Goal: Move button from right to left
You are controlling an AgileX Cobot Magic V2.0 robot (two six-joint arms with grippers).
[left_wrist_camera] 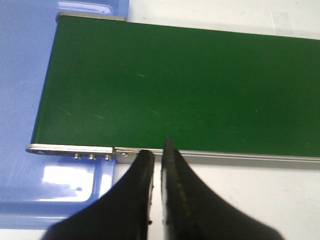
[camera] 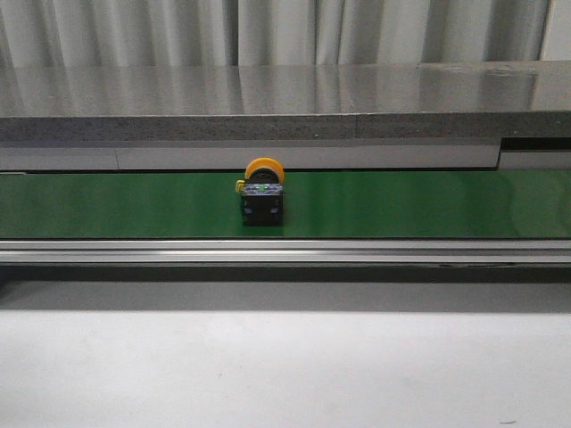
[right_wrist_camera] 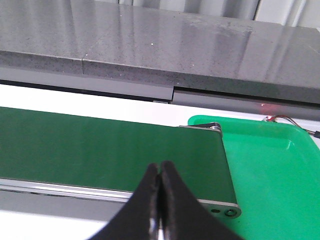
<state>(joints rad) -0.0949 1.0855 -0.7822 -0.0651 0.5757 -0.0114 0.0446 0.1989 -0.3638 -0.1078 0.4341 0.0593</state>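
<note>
Both black grippers, left [left_wrist_camera: 159,160] and right [right_wrist_camera: 159,172], hang empty with the left jaws slightly open and the right jaws closed, over opposite ends of the green conveyor belt [camera: 401,203], while the orange-capped, black-bodied push button [camera: 262,193] stands mid-belt, neither arm evidently nearer.

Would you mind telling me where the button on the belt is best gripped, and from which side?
Probably the black boxy body, from above, fingers closing on its left and right faces. The button stands on the green belt with flat, upright sides; the round orange cap at its top looks likelier to slip.
</note>
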